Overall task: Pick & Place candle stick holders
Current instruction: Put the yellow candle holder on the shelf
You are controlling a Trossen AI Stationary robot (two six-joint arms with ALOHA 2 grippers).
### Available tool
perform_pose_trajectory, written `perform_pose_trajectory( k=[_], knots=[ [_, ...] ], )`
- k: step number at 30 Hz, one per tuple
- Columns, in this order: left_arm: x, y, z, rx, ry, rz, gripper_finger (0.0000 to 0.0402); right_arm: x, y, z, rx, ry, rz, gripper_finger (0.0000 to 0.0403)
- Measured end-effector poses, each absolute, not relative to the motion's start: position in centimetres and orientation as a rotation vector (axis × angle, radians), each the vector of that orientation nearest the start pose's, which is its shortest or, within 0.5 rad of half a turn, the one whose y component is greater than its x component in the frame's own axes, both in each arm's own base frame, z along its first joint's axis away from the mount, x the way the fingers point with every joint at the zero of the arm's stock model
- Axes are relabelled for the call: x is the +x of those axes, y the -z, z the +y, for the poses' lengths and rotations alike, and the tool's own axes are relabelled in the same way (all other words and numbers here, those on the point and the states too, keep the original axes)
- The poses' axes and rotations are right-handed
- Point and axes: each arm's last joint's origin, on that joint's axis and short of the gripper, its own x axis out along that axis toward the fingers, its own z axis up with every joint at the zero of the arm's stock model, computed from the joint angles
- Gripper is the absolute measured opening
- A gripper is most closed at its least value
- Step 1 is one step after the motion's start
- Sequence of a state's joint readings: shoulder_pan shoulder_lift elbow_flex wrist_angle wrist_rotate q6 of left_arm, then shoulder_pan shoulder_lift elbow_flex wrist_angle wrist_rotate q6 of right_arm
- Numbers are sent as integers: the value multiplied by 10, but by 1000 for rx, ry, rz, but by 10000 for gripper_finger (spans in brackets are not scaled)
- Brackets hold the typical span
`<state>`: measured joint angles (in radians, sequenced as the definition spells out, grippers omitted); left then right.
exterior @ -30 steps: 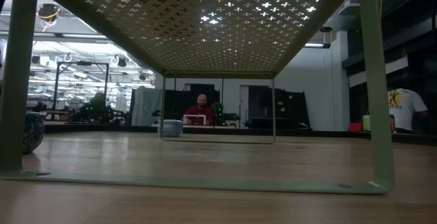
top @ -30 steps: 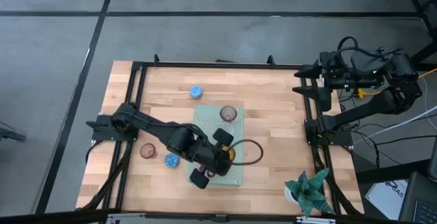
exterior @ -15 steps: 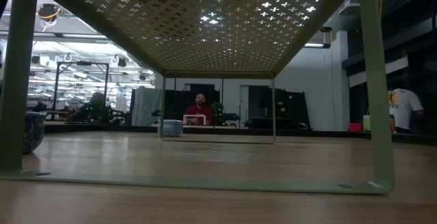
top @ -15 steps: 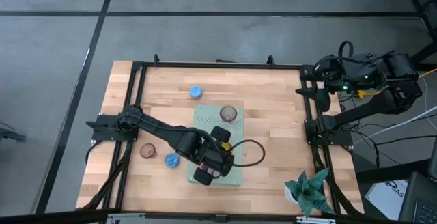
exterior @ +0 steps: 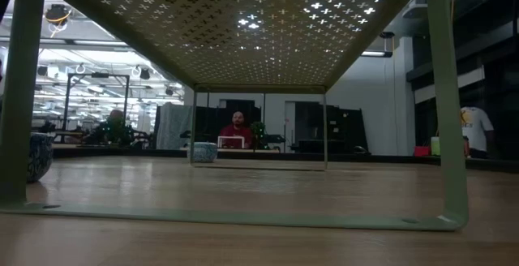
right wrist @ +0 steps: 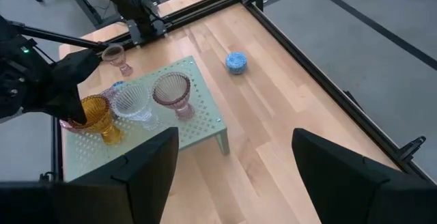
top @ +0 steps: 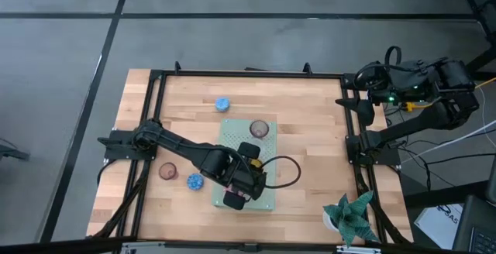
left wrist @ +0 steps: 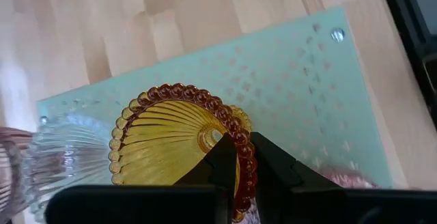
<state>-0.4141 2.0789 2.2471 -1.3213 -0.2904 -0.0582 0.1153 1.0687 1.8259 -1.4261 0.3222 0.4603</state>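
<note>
My left gripper [left wrist: 244,152] is over the pale green perforated board [top: 267,200] and shut on an amber candle stick holder [left wrist: 164,145]. A clear holder [right wrist: 133,101] and a mauve one [right wrist: 171,91] stand on the board beside it. A blue holder [top: 222,104] lies on the table beyond the board. A brownish one [top: 167,171] and another blue one [top: 194,181] stand to the board's left. My right gripper [right wrist: 242,176] is open and empty, parked at the table's right edge [top: 363,99]. My left gripper pinches the amber holder's beaded rim [left wrist: 240,157], with one finger inside the cup and one outside. The fingers come from above, slanting down. The holder stands upright, and its foot [right wrist: 113,139] seems to rest on the board.
A green paper-like plant in a white pot [top: 350,215] stands at the near right corner. Black frame rails [top: 155,114] run along the table's left and right sides. In the low view the board's legs [exterior: 450,136] stand on the table, and people show in the room behind.
My left gripper has shifted a little over the near part of the board and turned slightly. My right arm's wrist has turned a little at its parked place.
</note>
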Motion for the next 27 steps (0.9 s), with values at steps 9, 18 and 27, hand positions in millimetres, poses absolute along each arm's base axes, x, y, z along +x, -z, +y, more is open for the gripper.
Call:
perform_pose_trajectory(
  k=[9,18,27],
  knots=[
    [389,-345,-162,329,66,1073,28,105,-488,3,297,344,593,288],
    [390,-344,-162,305,53,1076,35,105,-488,3,297,344,593,288],
    [390,-344,-162,300,57,1077,87,105,-488,3,297,344,593,288]
  ],
)
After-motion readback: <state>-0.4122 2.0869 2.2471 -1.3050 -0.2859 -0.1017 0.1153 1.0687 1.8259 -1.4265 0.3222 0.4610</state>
